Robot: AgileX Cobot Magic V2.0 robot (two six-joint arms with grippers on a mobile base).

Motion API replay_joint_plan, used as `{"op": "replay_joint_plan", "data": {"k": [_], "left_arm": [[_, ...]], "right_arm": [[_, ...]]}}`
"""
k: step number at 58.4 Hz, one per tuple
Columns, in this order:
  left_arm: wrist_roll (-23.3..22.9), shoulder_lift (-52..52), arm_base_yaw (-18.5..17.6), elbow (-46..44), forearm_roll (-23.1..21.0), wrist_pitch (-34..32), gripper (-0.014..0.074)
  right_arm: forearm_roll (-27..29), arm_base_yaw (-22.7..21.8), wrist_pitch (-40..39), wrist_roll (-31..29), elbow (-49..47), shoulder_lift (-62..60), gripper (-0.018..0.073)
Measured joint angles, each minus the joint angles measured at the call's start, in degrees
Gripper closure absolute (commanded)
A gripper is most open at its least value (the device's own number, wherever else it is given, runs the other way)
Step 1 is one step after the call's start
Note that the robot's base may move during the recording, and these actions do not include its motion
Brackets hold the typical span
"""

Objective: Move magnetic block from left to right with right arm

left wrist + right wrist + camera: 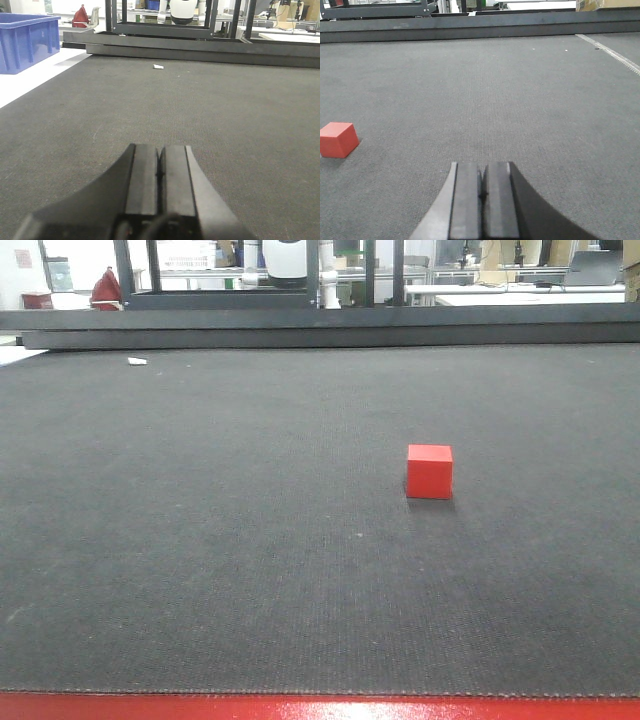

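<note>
The magnetic block (429, 471), a small plain red cube, rests on the dark grey mat a little right of centre in the front view. In the right wrist view the same block (338, 139) lies at the far left, ahead of and well left of my right gripper (482, 165), which is shut with nothing between its pads. My left gripper (160, 147) is shut and empty too, well above bare mat; the block does not show in that view. Neither gripper appears in the front view.
A small white scrap (137, 361) lies at the mat's far left. A blue crate (25, 40) stands off the mat to the left. A dark metal frame (320, 325) runs along the far edge. A red strip (320, 708) borders the near edge.
</note>
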Motion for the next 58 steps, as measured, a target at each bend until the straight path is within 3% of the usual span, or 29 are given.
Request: {"op": "replay_joint_plan", "data": {"k": [58], "left_arm": [[0.00, 0.00, 0.00, 0.00, 0.00, 0.00, 0.0722]], "right_arm": [[0.00, 0.00, 0.01, 0.00, -1.63, 0.00, 0.0503]]}}
